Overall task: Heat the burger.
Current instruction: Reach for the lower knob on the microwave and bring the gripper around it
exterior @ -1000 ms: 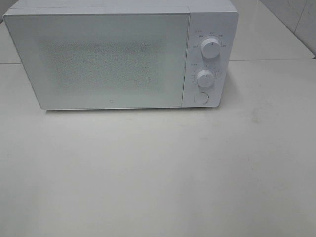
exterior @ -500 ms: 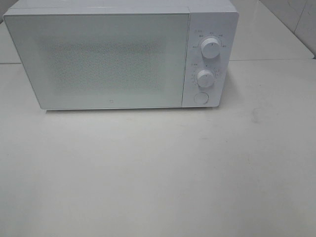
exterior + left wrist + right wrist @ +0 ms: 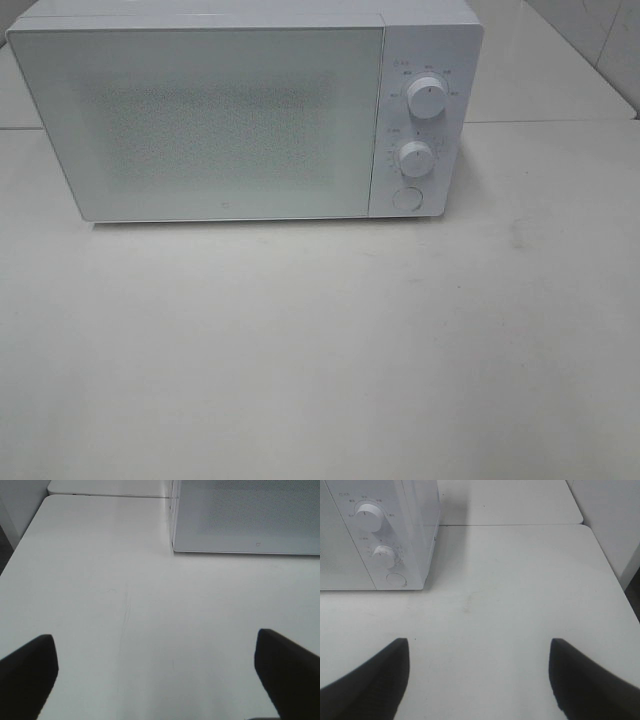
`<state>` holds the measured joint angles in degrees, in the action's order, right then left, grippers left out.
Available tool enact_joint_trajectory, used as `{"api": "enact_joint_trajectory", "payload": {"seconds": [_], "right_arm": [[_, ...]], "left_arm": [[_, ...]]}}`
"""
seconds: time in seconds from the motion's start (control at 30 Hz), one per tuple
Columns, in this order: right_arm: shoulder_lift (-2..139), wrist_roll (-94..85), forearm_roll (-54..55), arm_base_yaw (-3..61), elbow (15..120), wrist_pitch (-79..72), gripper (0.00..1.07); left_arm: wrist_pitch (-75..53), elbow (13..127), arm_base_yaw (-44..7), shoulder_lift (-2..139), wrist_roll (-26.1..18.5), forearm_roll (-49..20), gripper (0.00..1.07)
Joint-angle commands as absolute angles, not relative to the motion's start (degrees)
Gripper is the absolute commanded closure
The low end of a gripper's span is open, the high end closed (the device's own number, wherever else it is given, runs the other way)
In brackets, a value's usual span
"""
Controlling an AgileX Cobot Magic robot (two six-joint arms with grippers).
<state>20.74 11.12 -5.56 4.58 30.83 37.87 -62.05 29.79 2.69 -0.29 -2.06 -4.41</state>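
Note:
The burger is out of view in every frame. A white microwave point(image 3: 245, 110) stands at the back of the table with its door point(image 3: 200, 120) shut; its corner also shows in the left wrist view as the microwave point(image 3: 247, 517), and its knob panel in the right wrist view as the microwave point(image 3: 377, 535). My left gripper point(image 3: 157, 680) is open above bare tabletop, well short of the microwave's front. My right gripper point(image 3: 477, 680) is open too, over bare table to the right of the knobs. Neither gripper appears in the exterior high view.
The microwave panel carries two round knobs point(image 3: 427, 98) point(image 3: 415, 158) and a round button point(image 3: 406, 198). The white table point(image 3: 320, 350) stretches in front. Its right edge point(image 3: 615, 575) shows in the right wrist view and its left edge point(image 3: 15, 555) in the left wrist view.

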Motion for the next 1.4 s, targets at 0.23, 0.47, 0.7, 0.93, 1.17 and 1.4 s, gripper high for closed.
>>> {"api": "enact_joint_trajectory", "payload": {"seconds": [0.23,0.47,0.7,0.93,1.17,1.4], "right_arm": [[29.2,11.2,-5.6,4.4,30.9,28.9,0.32],[36.8,11.2,-5.6,4.4,30.9,22.1,0.32],[45.5,11.2,-5.6,4.4,30.9,13.1,0.32],[50.9,11.5,-5.6,4.4,30.9,7.9,0.32],[57.1,11.7,-5.6,4.4,30.9,0.0,0.32],[61.1,11.5,-5.6,4.5,27.0,-12.3,0.32]], "left_arm": [[-61.4,29.6,2.9,-1.5,-1.6,-4.5,0.06],[-61.4,29.6,2.9,-1.5,-1.6,-4.5,0.06],[-61.4,29.6,2.9,-1.5,-1.6,-4.5,0.06],[-61.4,29.6,2.9,-1.5,-1.6,-4.5,0.06],[-61.4,29.6,2.9,-1.5,-1.6,-4.5,0.06],[-61.4,29.6,2.9,-1.5,-1.6,-4.5,0.06]]}}
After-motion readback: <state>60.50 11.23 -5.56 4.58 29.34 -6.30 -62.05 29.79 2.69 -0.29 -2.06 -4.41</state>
